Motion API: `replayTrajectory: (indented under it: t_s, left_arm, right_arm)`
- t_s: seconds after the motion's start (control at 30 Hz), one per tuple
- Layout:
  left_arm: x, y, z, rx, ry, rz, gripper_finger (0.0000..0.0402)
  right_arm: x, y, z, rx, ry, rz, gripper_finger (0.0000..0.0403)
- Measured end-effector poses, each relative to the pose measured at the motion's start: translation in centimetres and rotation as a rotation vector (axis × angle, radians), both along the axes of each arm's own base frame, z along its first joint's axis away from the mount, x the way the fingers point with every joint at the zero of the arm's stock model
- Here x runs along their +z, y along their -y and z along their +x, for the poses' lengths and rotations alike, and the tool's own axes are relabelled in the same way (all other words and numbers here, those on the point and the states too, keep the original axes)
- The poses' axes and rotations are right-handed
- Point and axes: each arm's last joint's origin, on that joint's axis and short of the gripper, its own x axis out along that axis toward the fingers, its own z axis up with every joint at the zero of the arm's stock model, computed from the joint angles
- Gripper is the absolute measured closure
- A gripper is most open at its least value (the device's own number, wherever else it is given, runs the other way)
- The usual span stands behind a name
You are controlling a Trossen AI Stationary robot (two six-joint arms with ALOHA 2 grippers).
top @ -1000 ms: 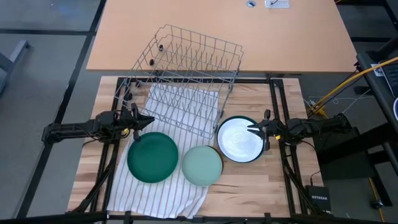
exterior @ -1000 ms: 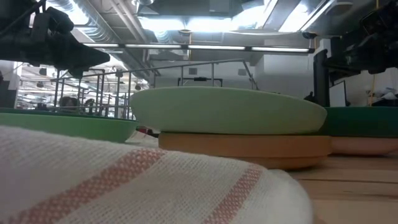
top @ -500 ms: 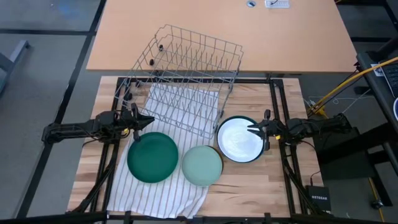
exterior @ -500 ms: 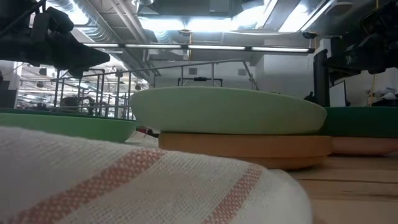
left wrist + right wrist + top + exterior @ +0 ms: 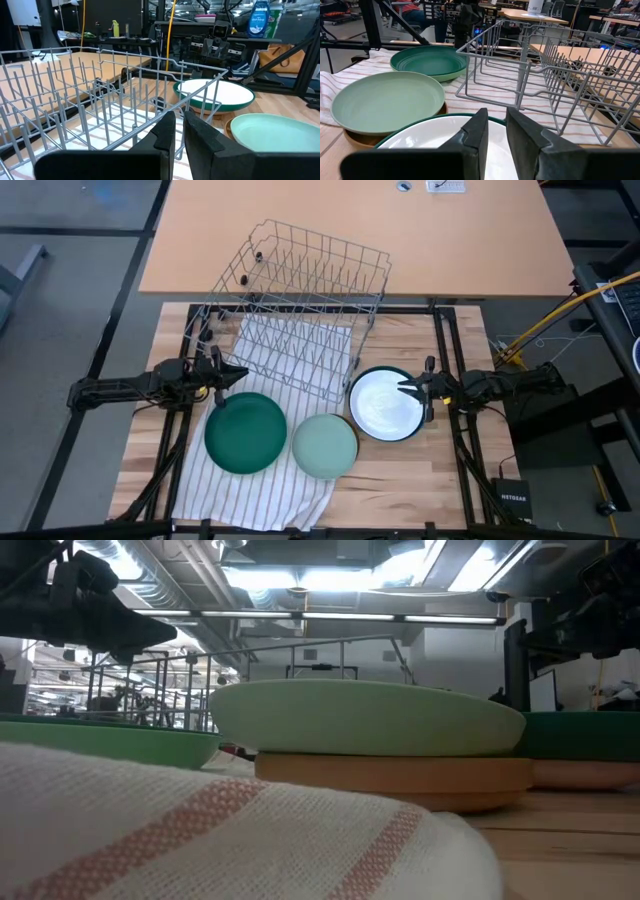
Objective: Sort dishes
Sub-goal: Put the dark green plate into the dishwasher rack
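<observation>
Nearest the front edge of the tabletop [image 5: 400, 490]: a light green plate [image 5: 324, 445], lying flat and open side up on a brown dish [image 5: 395, 780] whose rim peeks out beneath it in the low view. Just to its left, a dark green plate [image 5: 246, 432], flat on the striped cloth [image 5: 250, 495]. Just to its right, a white plate with a dark rim [image 5: 385, 404], apparently stacked on something pinkish, though only a sliver shows.

Probably light, stiff and smooth, plastic by the look; slippery on a shallow pinch, unlikely to break. Best taken at the raised rim, one finger above and one below, on the side facing each arm. Being round, no long axis to speak of; all faces up, so needing a tilt onto edge to stand between tines.

Farther back, a grey wire rack [image 5: 300, 310], lying partly on the cloth, tines up.

Left tool [image 5: 236, 372] hovering over the far edge of the dark green plate, fingers nearly together with a narrow gap. Right tool [image 5: 410, 388] at the right edge of the white plate, likewise narrow, holding nothing.
</observation>
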Motion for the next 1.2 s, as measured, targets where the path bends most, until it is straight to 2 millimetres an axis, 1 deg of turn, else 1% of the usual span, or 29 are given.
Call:
replayTrajectory:
  t_s: [0.1,0.27,0.37,0.63,0.9,0.97,1.1,1.2]
  left_arm:
    - [0.0,0.0,0.0,-0.001,0.014,-0.046,0.0373]
    - [0.0,0.0,0.0,-0.001,0.067,-0.232,0.0373]
    - [0.0,0.0,0.0,-0.001,0.088,-0.304,0.0373]
    - [0.0,0.0,0.0,-0.001,0.103,-0.362,0.0373]
    - [0.5,0.0,0.0,-0.021,0.172,-0.443,0.0373]
    - [0.9,0.1,0.0,-0.071,0.205,-0.456,0.0373]
    - [2.3,0.9,-0.2,-0.345,0.291,-0.436,0.0373]
    - [3.3,1.4,-0.4,-0.459,0.336,-0.422,0.0373]
  right_arm:
    - [0.0,0.0,0.0,0.000,0.000,0.000,0.0331]
    - [0.0,0.0,0.0,0.000,0.000,0.000,0.0331]
    - [0.0,0.0,0.0,0.000,0.000,0.000,0.0331]
    - [0.0,0.0,0.0,0.000,0.000,0.000,0.0331]
    - [0.0,0.0,0.0,0.000,0.000,0.000,0.0331]
    - [0.0,0.0,0.0,0.000,0.000,0.000,0.0331]
    - [0.0,0.0,0.0,0.000,0.000,0.000,0.0331]
    - [0.0,0.0,0.0,0.000,0.000,0.000,0.0331]
